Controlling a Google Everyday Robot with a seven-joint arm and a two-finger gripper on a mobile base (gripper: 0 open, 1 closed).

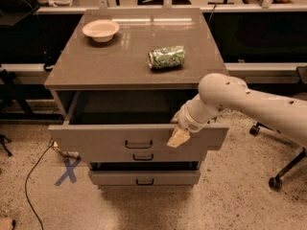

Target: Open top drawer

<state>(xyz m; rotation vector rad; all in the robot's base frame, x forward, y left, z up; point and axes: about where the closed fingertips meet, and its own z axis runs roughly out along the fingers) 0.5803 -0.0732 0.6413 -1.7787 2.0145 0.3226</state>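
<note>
The top drawer [96, 139] stands pulled well out under the tabletop, its black handle [138, 143] free. Just right of the handle, the gripper [178, 138] hangs over the front panel (it is open, but how far, I cannot tell). If it catches the rim on withdrawal, it could pull the drawer further out.

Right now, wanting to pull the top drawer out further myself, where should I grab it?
Take the small black bar handle at the centre of the front of the top drawer, coming straight from the front: it lies horizontal on a flat panel. The pincer sits just beside it, in front of the panel.
</note>
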